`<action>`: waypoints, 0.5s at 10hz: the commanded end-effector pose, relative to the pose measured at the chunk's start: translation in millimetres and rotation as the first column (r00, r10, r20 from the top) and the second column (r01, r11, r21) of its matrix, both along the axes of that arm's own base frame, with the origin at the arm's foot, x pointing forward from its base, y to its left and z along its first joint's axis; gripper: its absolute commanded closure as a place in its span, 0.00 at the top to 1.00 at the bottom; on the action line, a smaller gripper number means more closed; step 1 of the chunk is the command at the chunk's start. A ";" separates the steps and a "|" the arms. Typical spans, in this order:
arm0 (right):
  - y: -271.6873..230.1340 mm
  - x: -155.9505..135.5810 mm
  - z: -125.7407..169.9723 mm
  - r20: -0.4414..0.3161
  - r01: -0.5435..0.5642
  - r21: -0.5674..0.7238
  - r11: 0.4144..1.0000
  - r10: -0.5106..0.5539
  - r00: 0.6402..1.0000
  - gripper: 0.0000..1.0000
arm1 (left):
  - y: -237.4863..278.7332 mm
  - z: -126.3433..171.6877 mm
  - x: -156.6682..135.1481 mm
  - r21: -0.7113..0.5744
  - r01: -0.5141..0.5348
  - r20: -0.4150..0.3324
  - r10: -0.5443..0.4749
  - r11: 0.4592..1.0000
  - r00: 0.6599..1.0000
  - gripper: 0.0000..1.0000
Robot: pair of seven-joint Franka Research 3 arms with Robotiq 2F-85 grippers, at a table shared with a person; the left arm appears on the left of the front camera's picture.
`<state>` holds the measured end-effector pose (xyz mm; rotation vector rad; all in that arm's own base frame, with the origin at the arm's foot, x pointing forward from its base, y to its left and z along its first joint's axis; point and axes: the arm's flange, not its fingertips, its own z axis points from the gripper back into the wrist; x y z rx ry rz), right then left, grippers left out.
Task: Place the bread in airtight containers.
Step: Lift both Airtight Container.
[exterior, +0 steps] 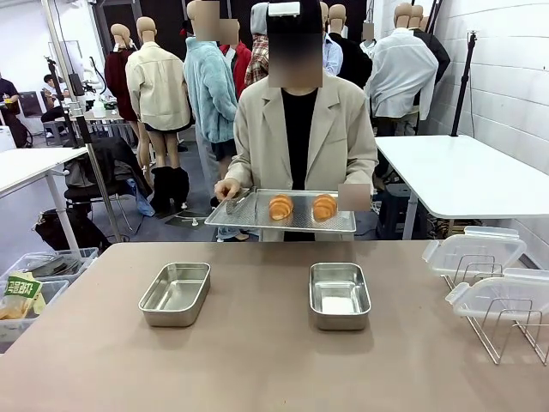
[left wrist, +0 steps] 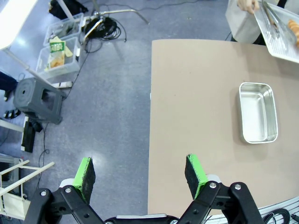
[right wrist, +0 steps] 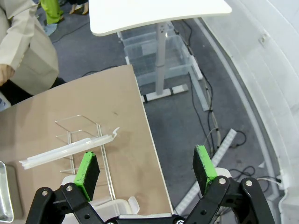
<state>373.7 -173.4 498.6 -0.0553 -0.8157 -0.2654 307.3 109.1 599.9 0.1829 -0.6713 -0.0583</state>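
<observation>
While a person in a beige jacket is standing at the far side of the matte brown table point(exterior: 257, 369) and holding a large flat perforated metal tray point(exterior: 257, 220) with one hand point(exterior: 227, 189) at its corner, a golden-brown, ridged croissant-like roll point(exterior: 280, 206) is lying on that tray just beside a second roll point(exterior: 324, 206), and slim metal tongs point(exterior: 239, 202) are resting near the held corner. A green-labelled packet point(exterior: 21, 290) is sitting in a clear plastic bin on the floor, its large print reading 곡물과자. Two small rectangular shiny stainless-steel tins with rounded corners are sitting empty and well apart on the table, the left tin point(exterior: 175, 293) and the right tin point(exterior: 340, 295), both away from the bread. Two clear plastic snap lids point(exterior: 474, 253) point(exterior: 502, 296) are leaning in a thin wire rack point(exterior: 515, 330) at the table's right side. In the left wrist view the left gripper point(left wrist: 140, 175) is hanging above the table's edge with its green pads wide apart and nothing between them, the left tin lying farther off. In the right wrist view the right gripper point(right wrist: 147, 170) is likewise standing spread and empty above the rack and the table's corner.
</observation>
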 end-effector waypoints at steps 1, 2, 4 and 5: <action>-0.6 0.0 -0.2 -0.001 0.000 -0.002 1.000 0.000 1.000 1.00 | 2.6 1.2 -0.3 0.011 0.005 0.001 -0.005 1.000 1.000 1.00; -0.6 0.0 -0.2 -0.001 0.000 -0.002 1.000 0.000 1.000 1.00 | 2.6 1.2 -0.3 0.011 0.005 0.001 -0.005 1.000 1.000 1.00; -0.6 0.0 -0.2 -0.001 0.000 -0.002 1.000 0.000 1.000 1.00 | 2.6 1.2 -0.3 0.011 0.005 0.001 -0.005 1.000 1.000 1.00; -0.6 0.0 -0.2 -0.001 0.000 -0.002 1.000 0.000 1.000 1.00 | 2.6 1.2 -0.3 0.011 0.005 0.001 -0.005 1.000 1.000 1.00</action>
